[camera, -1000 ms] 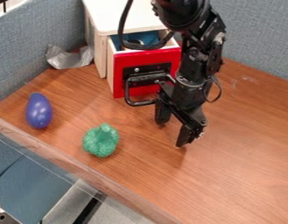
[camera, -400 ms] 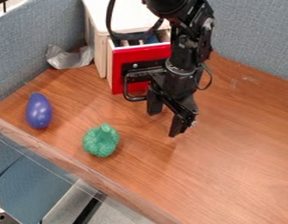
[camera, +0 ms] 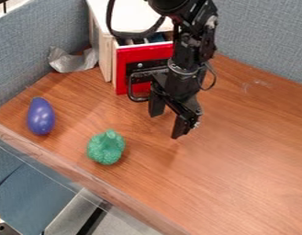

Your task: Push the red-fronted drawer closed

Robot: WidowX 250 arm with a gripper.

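The black gripper (camera: 166, 126) hangs over the middle of the wooden table, just in front of a red drawer front (camera: 121, 69). Its two fingers stand apart with nothing between them. The left finger is close to the drawer's dark handle (camera: 131, 94), and I cannot tell whether they touch. Below and left of the gripper sits a green broccoli-like toy (camera: 106, 147). Farther left lies a purple egg-shaped toy (camera: 41, 116). The drawer is partly pulled out of its pale wooden cabinet (camera: 106, 57), and part of its inside is hidden behind the arm.
Crumpled silvery material (camera: 72, 60) lies by the cabinet's left side. Blue-grey padded walls (camera: 260, 41) stand behind and at the left of the wooden table (camera: 239, 160), whose front edge (camera: 92, 183) slants down to the right.
My gripper has moved left and somewhat up in the view, towards the handle. The drawer has shifted slightly back into the cabinet, and the two toys are where they were.
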